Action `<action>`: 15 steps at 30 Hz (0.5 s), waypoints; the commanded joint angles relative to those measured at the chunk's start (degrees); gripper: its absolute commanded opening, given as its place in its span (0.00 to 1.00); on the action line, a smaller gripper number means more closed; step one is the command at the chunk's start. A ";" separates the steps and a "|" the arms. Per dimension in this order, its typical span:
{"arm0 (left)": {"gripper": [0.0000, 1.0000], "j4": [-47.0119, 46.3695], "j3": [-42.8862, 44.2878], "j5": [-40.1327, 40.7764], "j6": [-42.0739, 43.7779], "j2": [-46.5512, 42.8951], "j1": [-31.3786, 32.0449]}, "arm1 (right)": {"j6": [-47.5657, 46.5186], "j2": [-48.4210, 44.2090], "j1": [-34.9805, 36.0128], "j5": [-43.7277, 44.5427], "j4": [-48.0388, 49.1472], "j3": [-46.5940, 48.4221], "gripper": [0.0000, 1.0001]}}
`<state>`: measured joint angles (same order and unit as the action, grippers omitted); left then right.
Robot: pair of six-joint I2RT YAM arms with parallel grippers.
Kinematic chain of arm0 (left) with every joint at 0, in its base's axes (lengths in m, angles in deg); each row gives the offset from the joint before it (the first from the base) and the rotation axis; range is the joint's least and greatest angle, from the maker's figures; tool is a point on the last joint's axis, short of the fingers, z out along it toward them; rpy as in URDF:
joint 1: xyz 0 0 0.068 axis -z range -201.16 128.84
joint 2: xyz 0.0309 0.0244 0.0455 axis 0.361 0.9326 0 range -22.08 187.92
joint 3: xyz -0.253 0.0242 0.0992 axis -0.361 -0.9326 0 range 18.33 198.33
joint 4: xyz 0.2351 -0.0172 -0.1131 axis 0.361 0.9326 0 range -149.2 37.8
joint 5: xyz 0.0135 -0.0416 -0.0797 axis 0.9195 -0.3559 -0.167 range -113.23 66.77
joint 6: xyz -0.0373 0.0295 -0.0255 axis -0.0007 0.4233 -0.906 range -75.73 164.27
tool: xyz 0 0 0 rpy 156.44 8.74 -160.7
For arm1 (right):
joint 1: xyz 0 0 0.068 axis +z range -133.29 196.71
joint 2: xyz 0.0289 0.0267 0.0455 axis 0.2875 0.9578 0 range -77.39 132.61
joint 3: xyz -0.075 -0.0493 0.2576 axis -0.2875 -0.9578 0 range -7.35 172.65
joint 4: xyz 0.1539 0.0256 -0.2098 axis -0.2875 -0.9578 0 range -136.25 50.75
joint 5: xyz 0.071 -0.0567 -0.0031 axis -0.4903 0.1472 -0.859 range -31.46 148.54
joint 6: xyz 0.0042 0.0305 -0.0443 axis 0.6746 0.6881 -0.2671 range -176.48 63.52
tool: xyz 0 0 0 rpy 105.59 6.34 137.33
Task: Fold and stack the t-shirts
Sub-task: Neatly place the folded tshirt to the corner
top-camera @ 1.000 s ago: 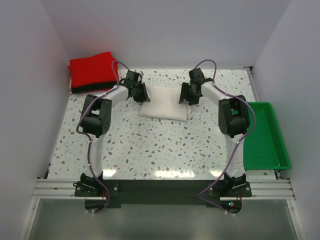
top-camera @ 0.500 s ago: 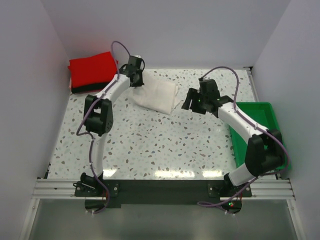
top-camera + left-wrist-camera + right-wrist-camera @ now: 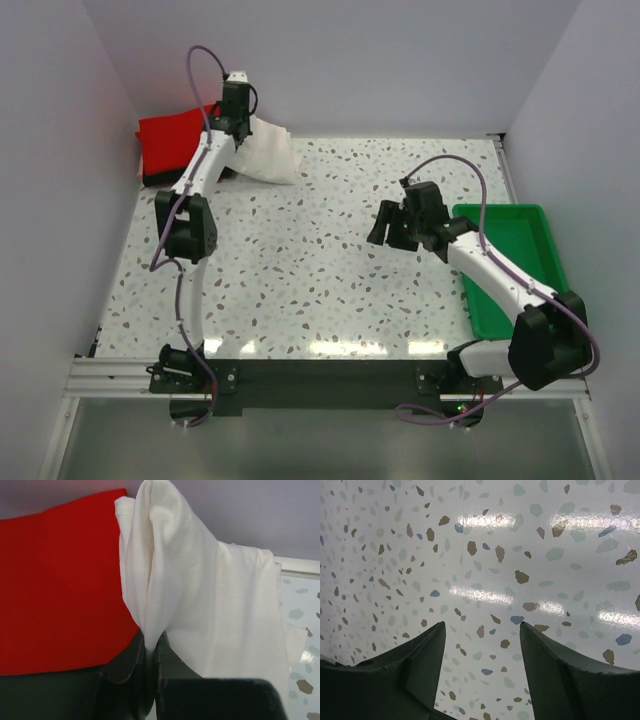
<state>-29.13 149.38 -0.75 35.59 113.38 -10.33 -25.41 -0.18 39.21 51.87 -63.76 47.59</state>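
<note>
My left gripper is shut on an edge of the folded cream-white t-shirt and holds it up at the back left, beside the red t-shirt. The white cloth hangs down from the jaws toward the table. The red t-shirt lies folded on a black one in the back left corner. My right gripper is open over bare speckled tabletop at the middle right, with nothing between its fingers.
A green plastic tray stands at the right edge of the table, partly under my right arm. White walls close in the back and both sides.
My left gripper has carried the white t-shirt from the table's middle back to the back left, by the red stack. My right arm has pulled up and toward the front, gripper open.
</note>
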 commanded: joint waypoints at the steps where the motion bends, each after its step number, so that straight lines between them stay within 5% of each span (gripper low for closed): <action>1: 0.00 -5.80 5.18 2.40 4.64 0.42 -2.82 | -2.33 -2.33 0.26 -1.14 -0.89 -0.27 0.64; 15: 0.00 -9.84 9.32 -0.51 8.42 -1.69 -7.92 | -3.56 0.13 0.79 -2.20 -1.33 -0.97 0.64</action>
<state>-32.19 154.36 -1.15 41.97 115.17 -17.28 -27.64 -0.14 39.65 50.84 -65.10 46.04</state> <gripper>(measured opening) 0.069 0.639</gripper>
